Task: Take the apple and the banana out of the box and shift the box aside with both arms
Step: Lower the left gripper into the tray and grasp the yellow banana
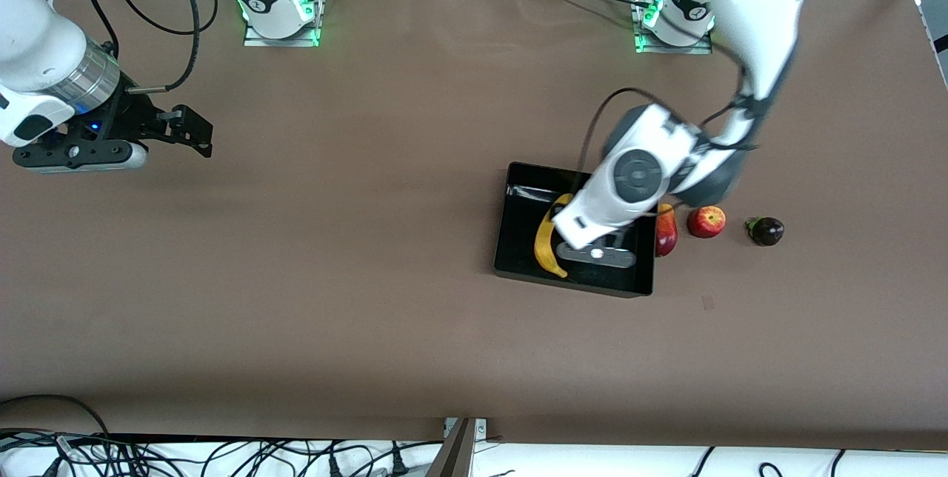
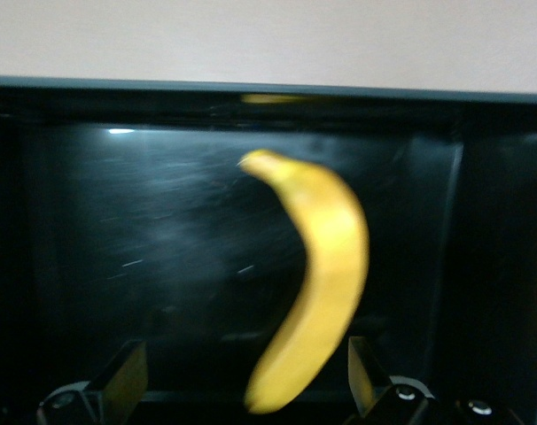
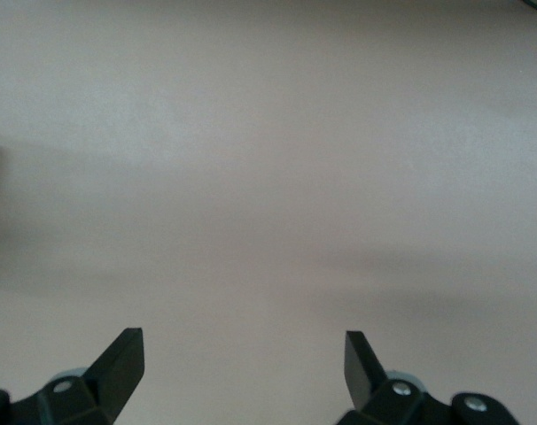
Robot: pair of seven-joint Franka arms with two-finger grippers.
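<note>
The black box (image 1: pixel 522 244) sits on the table toward the left arm's end. The yellow banana (image 1: pixel 546 241) is inside it, along the wall toward the right arm's end. My left gripper (image 1: pixel 596 255) hangs over the box interior, open. In the left wrist view the banana (image 2: pixel 317 283) shows between the spread fingertips (image 2: pixel 127 367), touching neither, over the box floor (image 2: pixel 118 221). The red apple (image 1: pixel 706 221) lies on the table outside the box, toward the left arm's end. My right gripper (image 1: pixel 194 133) waits open and empty over bare table (image 3: pixel 242 359).
A red elongated fruit (image 1: pixel 666 232) lies against the box's outer wall, between the box and the apple. A dark purple eggplant (image 1: pixel 766 230) lies past the apple toward the left arm's end. Brown table surface stretches around them.
</note>
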